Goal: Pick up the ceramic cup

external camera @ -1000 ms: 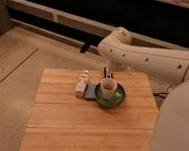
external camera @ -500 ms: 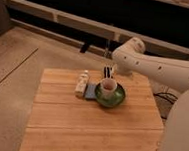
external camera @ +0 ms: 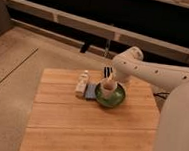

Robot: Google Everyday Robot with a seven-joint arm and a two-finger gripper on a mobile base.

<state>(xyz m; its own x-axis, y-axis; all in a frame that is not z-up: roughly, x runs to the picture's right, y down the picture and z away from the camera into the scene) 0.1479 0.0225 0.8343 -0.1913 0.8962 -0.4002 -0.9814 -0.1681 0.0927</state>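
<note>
The ceramic cup (external camera: 107,87) is cream-beige and stands upright in or against the left part of the round green bowl (external camera: 112,98), near the middle of the wooden table (external camera: 83,124). My gripper (external camera: 107,72) is pale and hangs at the end of the white arm (external camera: 153,73), just behind and above the cup, close to its rim. Whether it touches the cup does not show.
A small white bottle (external camera: 81,83) stands left of the bowl, with a blue flat object (external camera: 90,91) between them. The arm reaches in from the right over the table's far right corner. Concrete floor lies to the left, and a dark wall with a pale ledge runs behind.
The arm's elbow has swung to the right and lowered. The gripper has come down just behind the cup. Cup, bowl and bottle have not moved.
</note>
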